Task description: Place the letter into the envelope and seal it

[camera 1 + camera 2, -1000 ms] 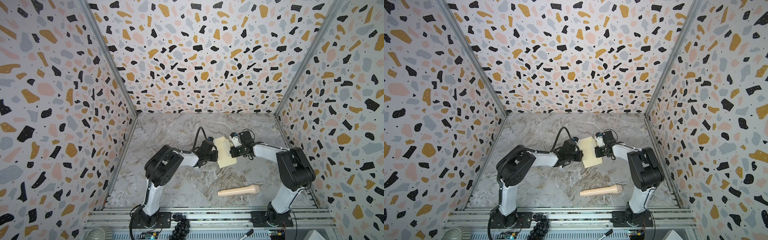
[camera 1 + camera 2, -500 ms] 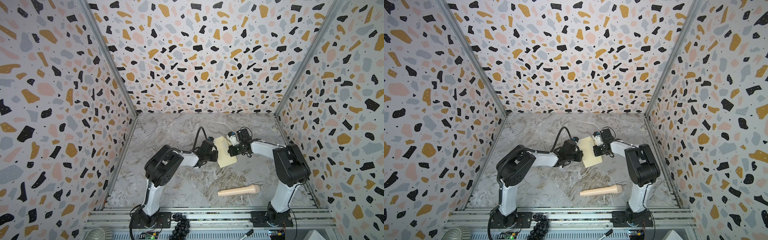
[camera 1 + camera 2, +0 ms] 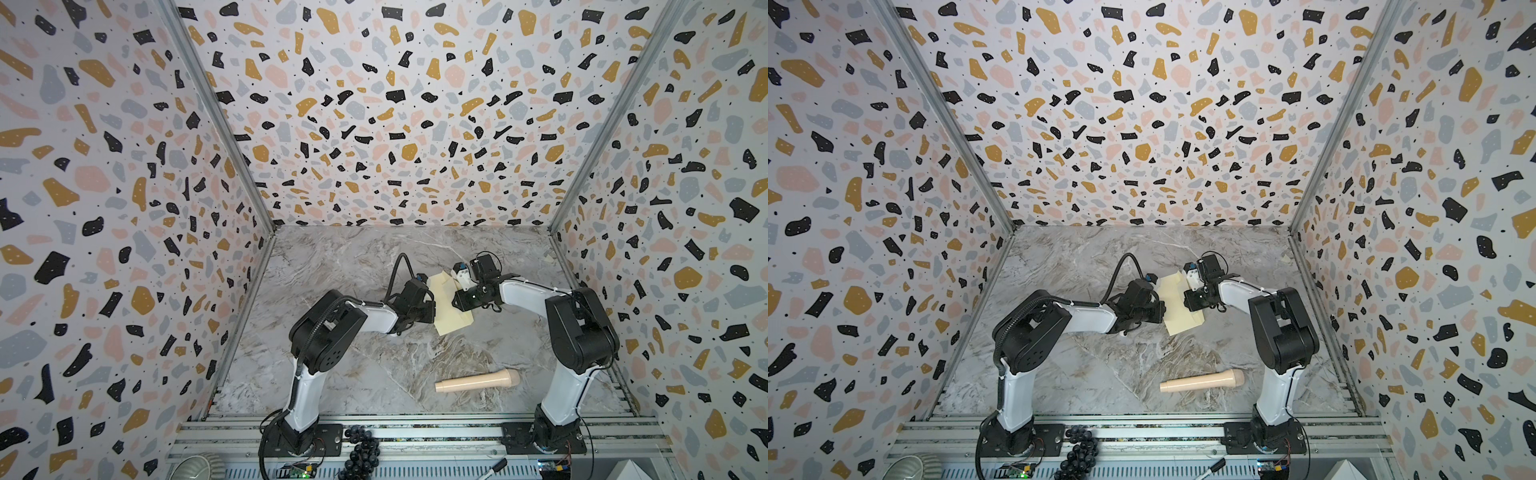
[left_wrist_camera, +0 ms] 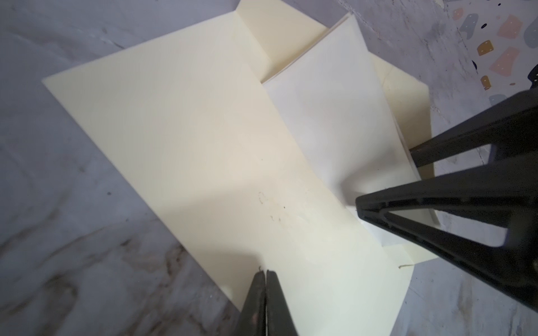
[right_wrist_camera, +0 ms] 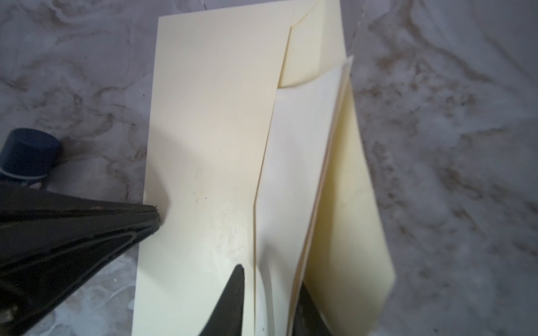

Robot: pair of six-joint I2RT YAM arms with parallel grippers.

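Marble tabletop (image 3: 353,270) bears the envelope (image 3: 446,316) and a beige rod (image 3: 478,381).

Matt paper, marbled stone look
The envelope (image 4: 189,131) is matt cream paper; the surface (image 3: 353,266) smooth, veined; the handle (image 3: 478,381) perhaps bare wood.

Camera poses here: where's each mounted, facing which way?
Top views: stereo pair high above the arm bases, tilted down at the table; left arm, right arm, envelope.
Left wrist: on that arm, looking along the shut left claw at the envelope.
Right wrist: on that arm, looking along the open right claw astride the letter.
Shared: both wrist views show envelope, letter, both claws.
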